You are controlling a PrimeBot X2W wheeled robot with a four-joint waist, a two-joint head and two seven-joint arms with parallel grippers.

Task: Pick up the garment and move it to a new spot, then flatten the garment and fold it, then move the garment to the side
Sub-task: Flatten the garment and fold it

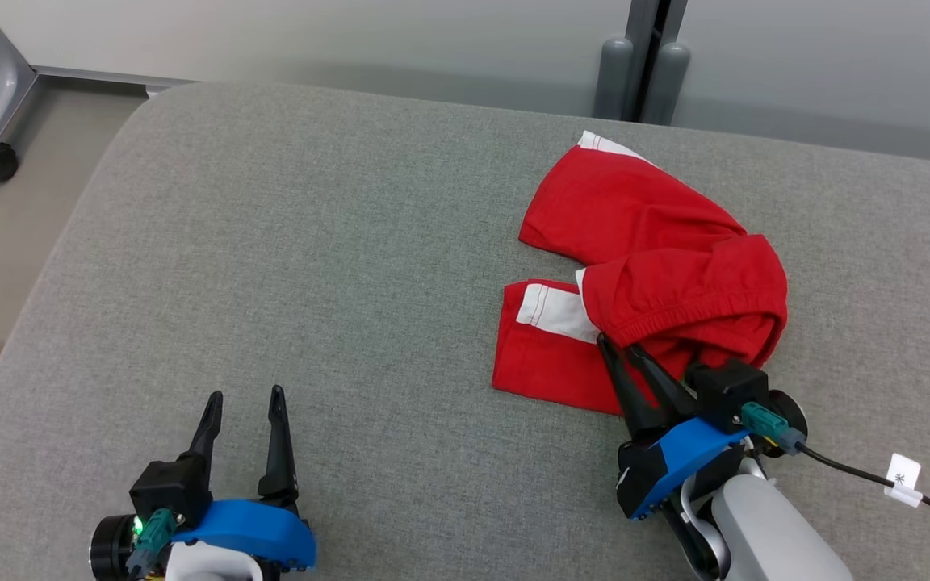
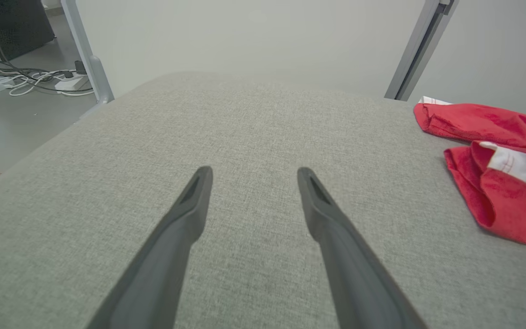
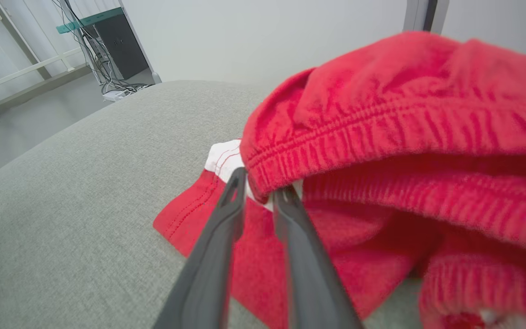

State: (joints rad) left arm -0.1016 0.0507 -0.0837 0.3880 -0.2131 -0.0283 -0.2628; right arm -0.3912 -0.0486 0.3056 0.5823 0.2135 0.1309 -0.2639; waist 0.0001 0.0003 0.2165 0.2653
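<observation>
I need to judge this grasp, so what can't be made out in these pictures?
- Right wrist view: whether the right gripper actually pinches the shorts; their bunched edge hides the contact.
- Left wrist view: the far part of the shorts, cut off by the right edge.
- Head view: the white tag, its mark too small to read.

Right side of garment (image 2: 500, 201) beyond left wrist view's edge.
</observation>
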